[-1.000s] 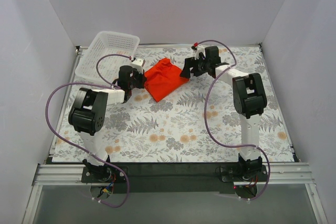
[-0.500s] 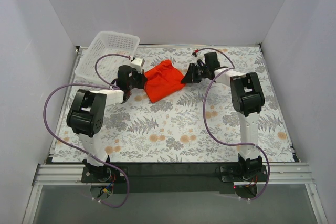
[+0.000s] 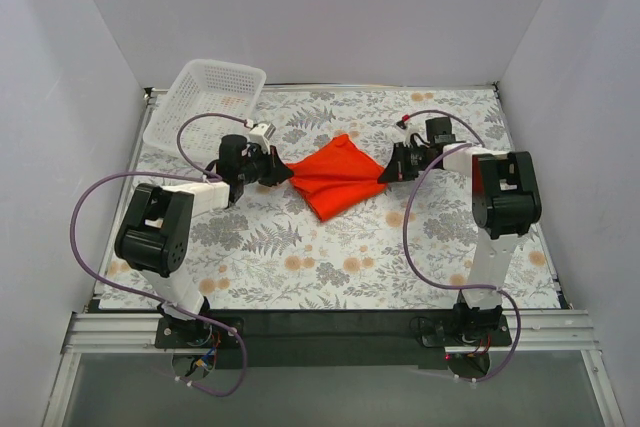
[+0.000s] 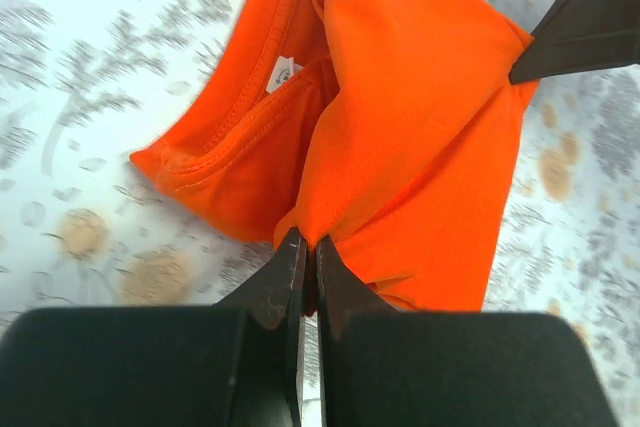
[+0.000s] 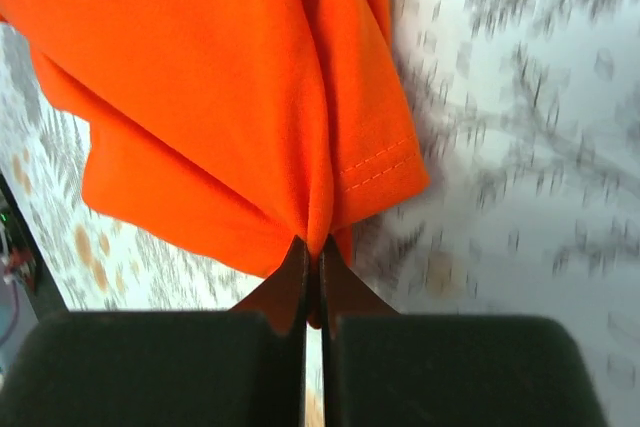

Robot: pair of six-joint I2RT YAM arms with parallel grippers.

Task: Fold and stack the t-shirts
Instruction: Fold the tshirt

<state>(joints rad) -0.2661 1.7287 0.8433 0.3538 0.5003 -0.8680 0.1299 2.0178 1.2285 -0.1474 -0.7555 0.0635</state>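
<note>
T-shirt (image 3: pixel 335 179) stretches between left gripper (image 4: pixel 305 244) and right gripper (image 5: pixel 312 249), each clamped tight on bunched fabric, perhaps touching the table (image 3: pixel 300 257).

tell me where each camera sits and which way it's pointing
top external: above and behind the arms, looking down on table, basket, t-shirt; both arms show.
left wrist: on the left arm, facing along the left claw, shut on the t-shirt.
right wrist: on the right arm, facing along the right claw, shut on the t-shirt.
shared: all three see the t-shirt.

Top cam high, looking down from near edge; 2 wrist cams close-up — all 3 share t-shirt (image 3: pixel 335 173).
</note>
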